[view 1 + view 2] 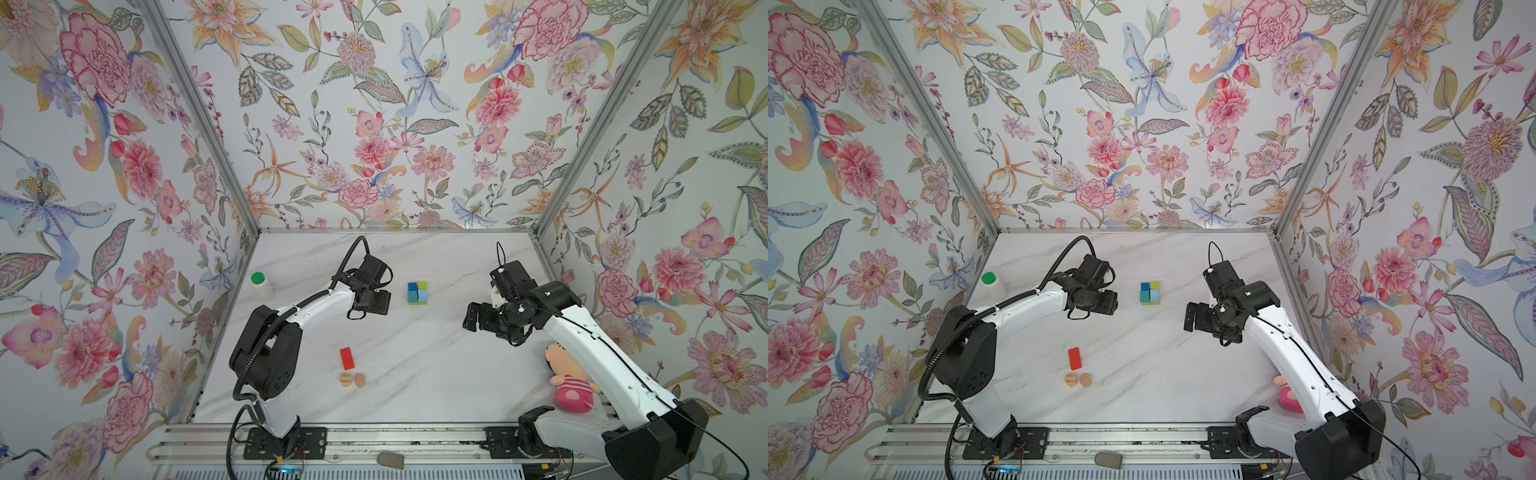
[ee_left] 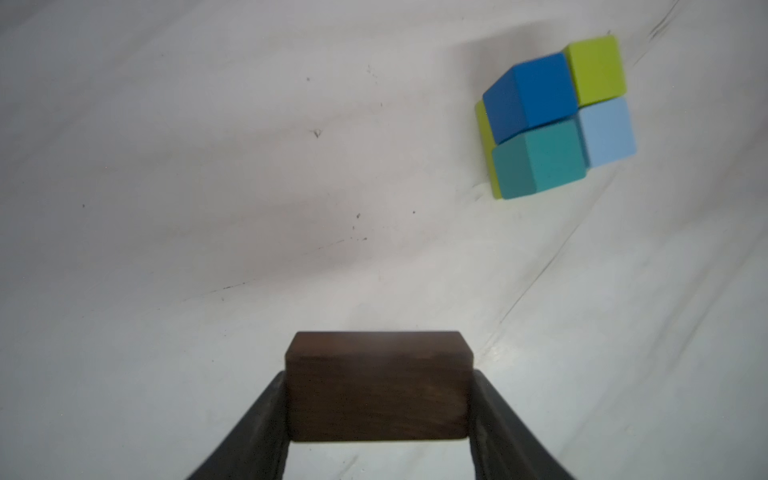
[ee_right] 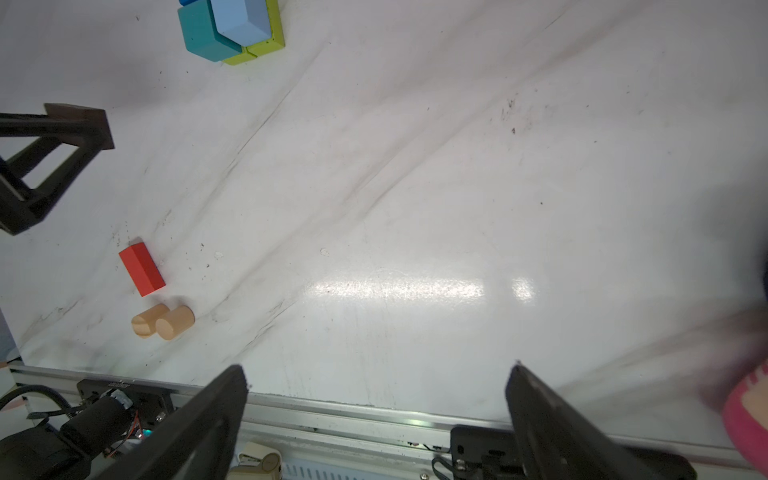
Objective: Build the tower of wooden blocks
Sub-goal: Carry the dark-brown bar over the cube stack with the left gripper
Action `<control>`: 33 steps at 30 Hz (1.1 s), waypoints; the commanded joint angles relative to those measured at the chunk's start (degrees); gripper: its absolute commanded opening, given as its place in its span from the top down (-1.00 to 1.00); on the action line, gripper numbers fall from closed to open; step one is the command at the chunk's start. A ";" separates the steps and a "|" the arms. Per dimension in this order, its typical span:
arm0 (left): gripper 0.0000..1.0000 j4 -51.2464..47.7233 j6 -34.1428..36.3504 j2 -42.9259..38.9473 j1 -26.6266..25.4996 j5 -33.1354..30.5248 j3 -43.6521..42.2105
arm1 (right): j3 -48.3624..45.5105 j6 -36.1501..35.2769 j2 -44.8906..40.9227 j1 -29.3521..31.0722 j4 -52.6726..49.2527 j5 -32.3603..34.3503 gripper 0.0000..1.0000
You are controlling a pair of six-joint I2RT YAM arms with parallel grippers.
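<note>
The left pincer [image 2: 379, 401] grips a dark-brown block [image 2: 379, 361] over the bench [image 2: 208, 208], near the started tower [image 2: 555, 120] of blue, teal and green cubes. This looks like the carry step. Next, the block needs centring over the cubes and lowering flat. The right pincer [image 3: 376, 374] hangs wide open and empty. A red block [image 1: 347, 358] and two tan pieces [image 1: 352, 379] lie well apart from the tower.

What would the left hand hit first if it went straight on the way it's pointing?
Probably bare table; the left hand, gripping the dark-brown block, aims beside the cube stack, though depth is unclear.
</note>
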 commanded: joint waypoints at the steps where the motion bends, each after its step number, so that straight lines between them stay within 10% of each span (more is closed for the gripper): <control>1: -0.01 -0.71 -7.02 3.00 -0.96 1.33 5.68 | -1.17 -0.41 -1.88 -0.15 -0.60 3.13 -0.98; 13: 0.02 -10.67 -15.67 19.14 -8.34 -7.13 32.89 | -4.49 -3.10 -6.48 -0.35 0.79 5.89 -0.98; 33: -0.01 -17.72 -19.87 32.63 -10.62 -15.78 52.04 | -8.87 -1.96 -14.95 -4.27 0.98 8.01 -0.98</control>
